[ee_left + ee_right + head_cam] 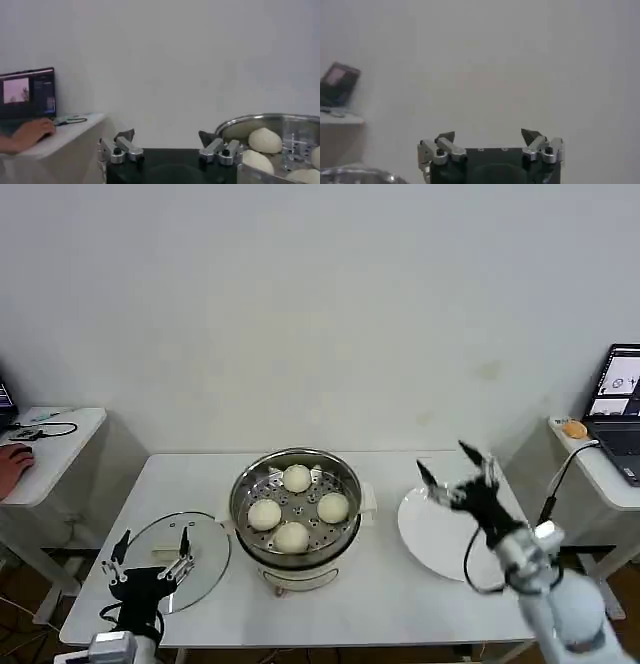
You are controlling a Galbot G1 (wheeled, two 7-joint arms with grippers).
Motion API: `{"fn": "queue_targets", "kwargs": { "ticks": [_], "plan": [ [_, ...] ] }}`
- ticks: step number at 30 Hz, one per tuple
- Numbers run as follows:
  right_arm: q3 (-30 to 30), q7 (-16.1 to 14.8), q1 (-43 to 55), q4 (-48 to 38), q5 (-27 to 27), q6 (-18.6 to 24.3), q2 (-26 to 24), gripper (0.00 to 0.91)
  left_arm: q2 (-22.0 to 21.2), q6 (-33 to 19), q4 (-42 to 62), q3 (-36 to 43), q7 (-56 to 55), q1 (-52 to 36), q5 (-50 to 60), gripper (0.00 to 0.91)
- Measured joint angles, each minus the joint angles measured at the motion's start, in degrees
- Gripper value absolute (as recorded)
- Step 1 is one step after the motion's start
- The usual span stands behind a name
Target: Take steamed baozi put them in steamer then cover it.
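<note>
Four baozi (297,509) are seated in the steamer (295,506) at mid-table. The cover (182,561) is laid flat to its left, under the left gripper (152,549), whose fingers are spread. The right gripper (452,472), likewise spread, is held above the plate (432,534).

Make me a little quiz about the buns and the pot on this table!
1. How many buns sit in the pot?
2. True or false: the glass lid is on the pot.
3. What lies under the right gripper? A) white plate B) lid C) pot

Key: 1. Four. 2. False; it lies on the table, beside the pot, under the open left gripper. 3. A.
</note>
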Motion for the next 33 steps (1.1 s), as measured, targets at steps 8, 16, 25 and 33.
{"fn": "queue_targets", "kwargs": {
  "ticks": [8, 16, 25, 33],
  "plan": [
    [2.42, 1.58, -9.91, -0.01, -1.54, 2.26, 4.66, 0.907, -0.61, -1.14, 1.60, 0.60, -0.55, 0.55, 3.86, 0.907],
    [3.41, 2.11, -13.01, -0.30, -2.54, 2.79, 7.63, 0.907, -0.23, -2.45, 3.10, 0.03, -0.85, -0.26, 8.60, 0.907],
    [3.58, 2.47, -13.81, -0.42, -3.39, 3.26, 7.69, 0.907, 3.13, -6.95, 7.75, -2.68, -1.26, -2.09, 27.56, 0.907],
    [4.58, 2.72, -13.44, -0.17, -3.63, 2.97, 7.15, 0.907, 8.04, -8.90, 15.84, -3.00, -2.15, -5.65, 46.33, 0.907]
  ]
}}
